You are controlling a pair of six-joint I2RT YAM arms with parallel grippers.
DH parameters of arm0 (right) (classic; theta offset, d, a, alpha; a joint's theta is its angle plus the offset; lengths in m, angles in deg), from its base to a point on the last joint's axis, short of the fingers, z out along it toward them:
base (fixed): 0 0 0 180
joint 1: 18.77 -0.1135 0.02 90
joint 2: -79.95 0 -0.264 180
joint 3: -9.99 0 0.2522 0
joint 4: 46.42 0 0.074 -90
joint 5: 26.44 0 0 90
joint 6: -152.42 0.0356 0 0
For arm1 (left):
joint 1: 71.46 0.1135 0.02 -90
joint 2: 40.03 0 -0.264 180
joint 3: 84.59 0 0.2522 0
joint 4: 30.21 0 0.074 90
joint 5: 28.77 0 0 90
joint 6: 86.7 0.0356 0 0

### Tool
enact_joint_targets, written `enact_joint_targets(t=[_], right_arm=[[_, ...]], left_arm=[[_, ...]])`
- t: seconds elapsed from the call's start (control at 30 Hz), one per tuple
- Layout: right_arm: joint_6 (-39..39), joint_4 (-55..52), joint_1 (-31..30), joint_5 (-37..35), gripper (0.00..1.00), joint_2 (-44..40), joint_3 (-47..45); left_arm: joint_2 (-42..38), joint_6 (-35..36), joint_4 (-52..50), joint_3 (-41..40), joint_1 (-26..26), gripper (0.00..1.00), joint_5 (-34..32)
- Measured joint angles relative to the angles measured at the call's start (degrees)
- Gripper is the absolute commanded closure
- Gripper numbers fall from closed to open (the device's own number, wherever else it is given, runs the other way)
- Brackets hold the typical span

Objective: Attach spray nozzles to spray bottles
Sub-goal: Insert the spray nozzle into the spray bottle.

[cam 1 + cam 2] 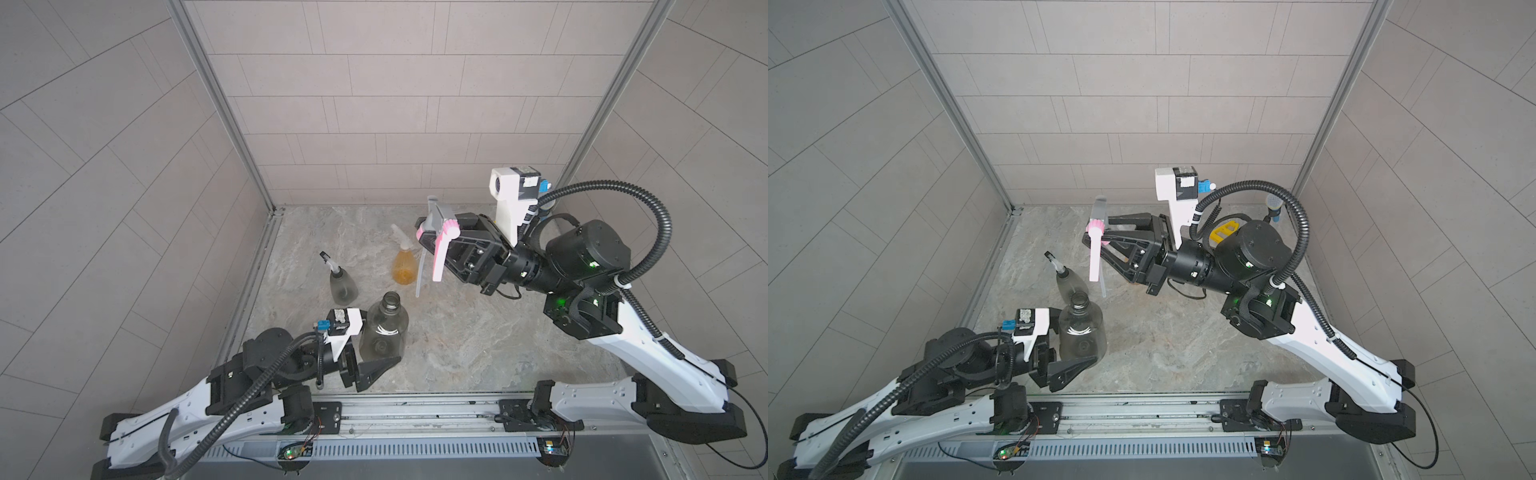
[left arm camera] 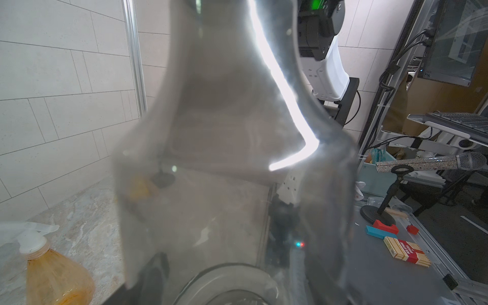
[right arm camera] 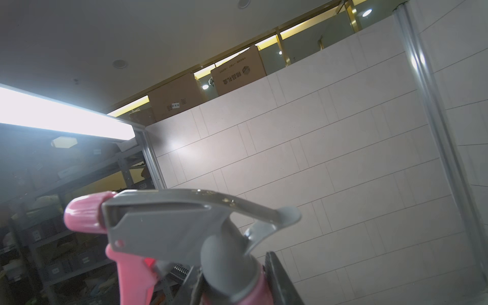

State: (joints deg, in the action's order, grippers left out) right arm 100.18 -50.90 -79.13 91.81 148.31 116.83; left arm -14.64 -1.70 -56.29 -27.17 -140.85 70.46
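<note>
In both top views my left gripper (image 1: 376,347) (image 1: 1077,345) is shut on the body of a smoky grey spray bottle (image 1: 384,328) (image 1: 1081,332), which stands upright with an open neck. That bottle fills the left wrist view (image 2: 224,158). My right gripper (image 1: 432,239) (image 1: 1102,239) is shut on the pink collar of a grey-and-pink spray nozzle (image 1: 438,228) (image 3: 171,224), held in the air to the right of the bottle, farther back. Its dip tube (image 1: 419,278) hangs down. An amber bottle (image 1: 405,268) (image 2: 52,277) and a second grey bottle (image 1: 343,284) each carry a nozzle.
A microphone (image 1: 1273,203) on a stand and a yellow object (image 1: 1223,232) sit at the back right, behind the right arm. Tiled walls close the left, back and right sides. A metal rail (image 1: 415,411) runs along the front edge.
</note>
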Motion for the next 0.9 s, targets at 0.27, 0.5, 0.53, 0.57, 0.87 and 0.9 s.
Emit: enact_joint_targets(t=[0.27,0.5,0.53,0.57,0.87,0.9], right_arm=[[-1.2,1.2,-3.1,1.2,0.75,4.0,4.5],[-1.9,0.9,-3.3,1.4,0.76,7.1,5.0],[-1.9,0.7,-3.3,1.4,0.76,7.5,5.0],[-1.9,0.7,-3.4,1.5,0.76,7.8,4.9],[-1.6,2.6,-3.7,3.1,0.76,6.9,1.1],[-1.4,3.1,-3.7,3.4,0.76,6.8,0.4]], left_arm=[[0.0,0.4,0.3,-0.2,0.0,1.0,1.5],[-0.2,0.5,0.5,-0.2,0.0,1.0,2.6],[-0.2,0.6,0.5,-0.2,0.0,1.0,2.7],[-0.3,0.5,0.5,-0.2,0.0,1.0,2.8],[-1.5,0.5,0.5,-0.2,0.0,1.0,1.3],[-1.6,0.4,0.5,-0.2,0.0,1.0,1.0]])
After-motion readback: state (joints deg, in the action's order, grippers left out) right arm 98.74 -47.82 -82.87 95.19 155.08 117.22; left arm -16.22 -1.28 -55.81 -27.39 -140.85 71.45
